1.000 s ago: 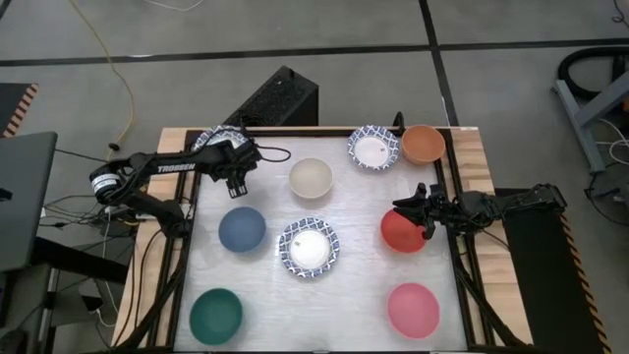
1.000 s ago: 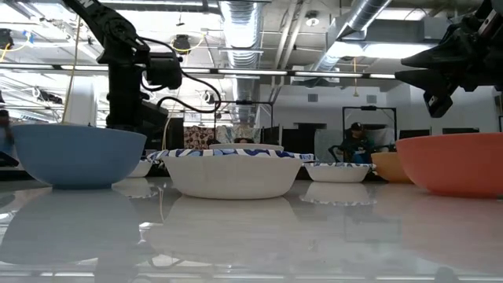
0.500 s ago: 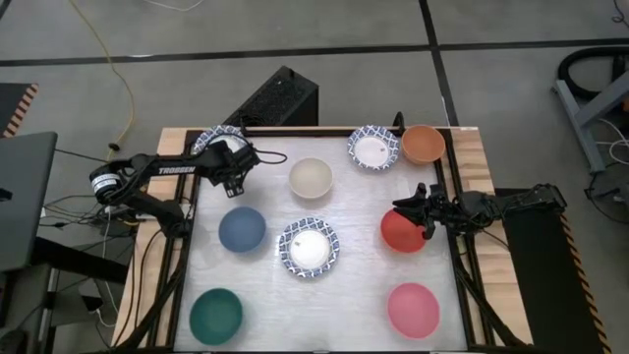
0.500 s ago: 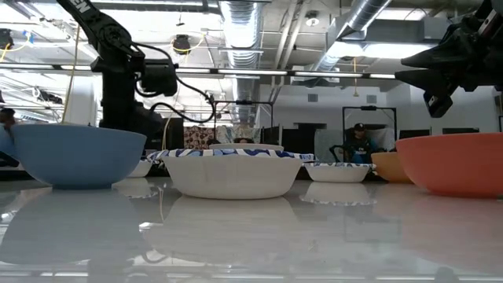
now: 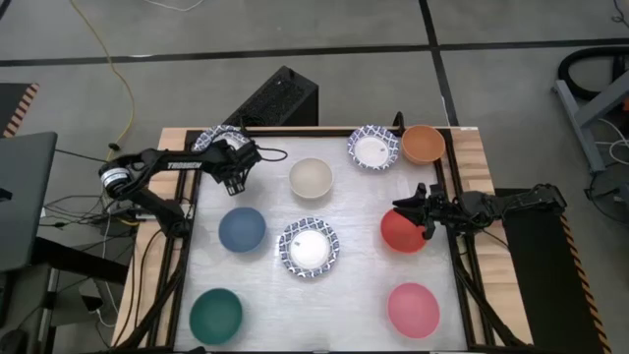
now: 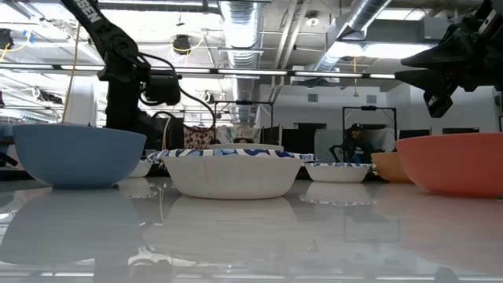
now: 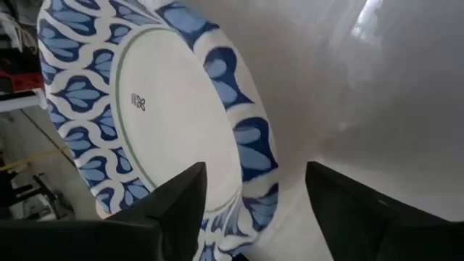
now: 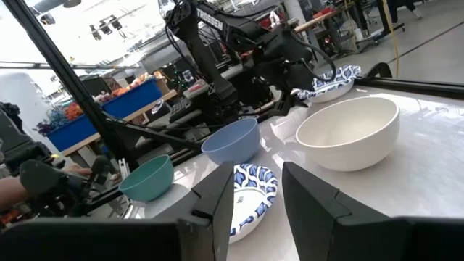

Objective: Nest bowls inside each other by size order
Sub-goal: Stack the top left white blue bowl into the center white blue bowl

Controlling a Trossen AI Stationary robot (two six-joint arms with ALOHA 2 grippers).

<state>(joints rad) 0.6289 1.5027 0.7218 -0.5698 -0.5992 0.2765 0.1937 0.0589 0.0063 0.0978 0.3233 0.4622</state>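
From above, the left gripper (image 5: 234, 177) hangs open at the shallow blue-and-white patterned bowl (image 5: 219, 139) in the tabletop's far left corner, while its wrist view shows the rim between both fingers (image 7: 168, 211), so it should close squarely; the right gripper (image 5: 412, 205) waits open above the red bowl (image 5: 401, 232).

red bowl (image 5: 400, 233), pink bowl (image 5: 413, 309) — plain

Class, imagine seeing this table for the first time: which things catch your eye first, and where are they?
A spread of small round coloured bowls fills the pale table, with a blue-and-white patterned shallow bowl at its centre. The left end effector hangs over another patterned bowl at the far left corner; the right end effector sits at the plain red bowl.
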